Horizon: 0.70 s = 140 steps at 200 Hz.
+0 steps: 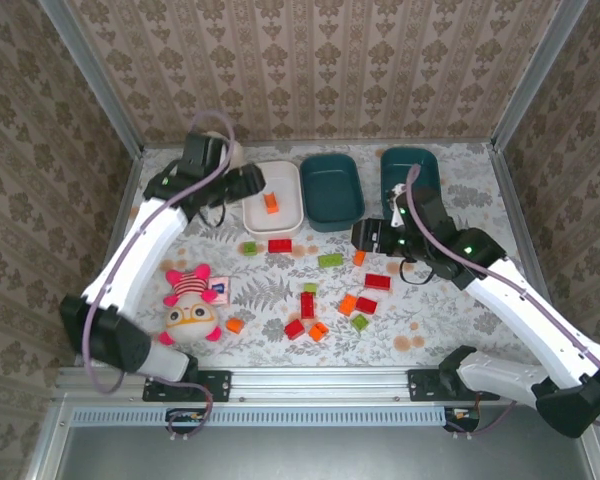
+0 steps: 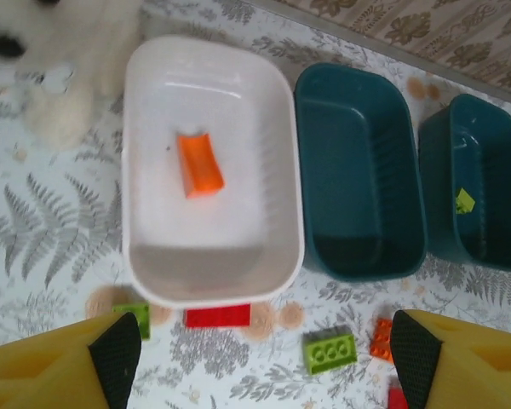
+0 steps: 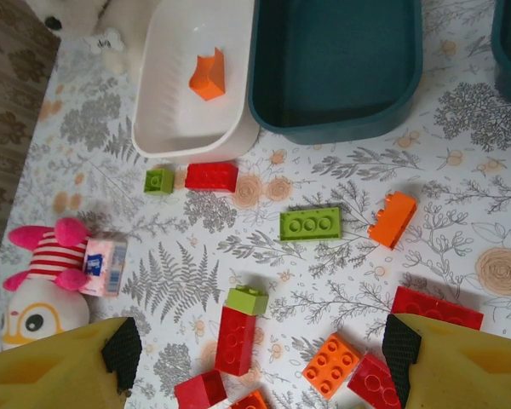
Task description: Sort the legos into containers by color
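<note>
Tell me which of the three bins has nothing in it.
The middle teal bin: its floor is bare. The white bin holds an orange brick, and the other teal bin holds a small lime piece.

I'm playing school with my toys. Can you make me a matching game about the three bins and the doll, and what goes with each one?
Things:
1. white bin
2. middle teal bin
3. right teal bin
4. plush doll

Match with:
A. holds a lime green brick
B. lies beside a pink card
C. holds an orange brick
D. has nothing inside

Pairs: 1-C, 2-D, 3-A, 4-B
</note>
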Available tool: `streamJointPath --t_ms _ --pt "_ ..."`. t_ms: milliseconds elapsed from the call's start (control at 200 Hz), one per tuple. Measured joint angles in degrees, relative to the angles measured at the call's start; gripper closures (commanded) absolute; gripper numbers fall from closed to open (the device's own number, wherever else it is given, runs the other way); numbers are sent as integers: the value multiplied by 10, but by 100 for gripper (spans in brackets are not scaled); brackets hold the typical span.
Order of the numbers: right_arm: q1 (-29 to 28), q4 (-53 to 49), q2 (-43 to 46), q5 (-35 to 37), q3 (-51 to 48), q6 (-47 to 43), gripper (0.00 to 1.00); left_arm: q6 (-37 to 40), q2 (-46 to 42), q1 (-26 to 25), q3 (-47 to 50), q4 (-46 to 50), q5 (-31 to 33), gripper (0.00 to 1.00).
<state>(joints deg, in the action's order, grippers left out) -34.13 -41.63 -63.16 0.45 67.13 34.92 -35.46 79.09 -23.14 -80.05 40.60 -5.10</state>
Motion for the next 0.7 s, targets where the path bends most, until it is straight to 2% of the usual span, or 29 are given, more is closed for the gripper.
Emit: streamJointPath --t_ms 170,370,520,700 --pt "-58 0 -56 38 19 16 24 -31 -169 0 181 -2 -4 17" --pt "-78 -41 -108 80 31 69 25 -61 -332 0 286 23 -20 16" --pt "-76 -84 -116 95 14 115 25 -75 -396 0 334 44 -40 16" --pt "-61 -84 -116 92 -49 158 24 -83 -419 -1 347 60 -55 17"
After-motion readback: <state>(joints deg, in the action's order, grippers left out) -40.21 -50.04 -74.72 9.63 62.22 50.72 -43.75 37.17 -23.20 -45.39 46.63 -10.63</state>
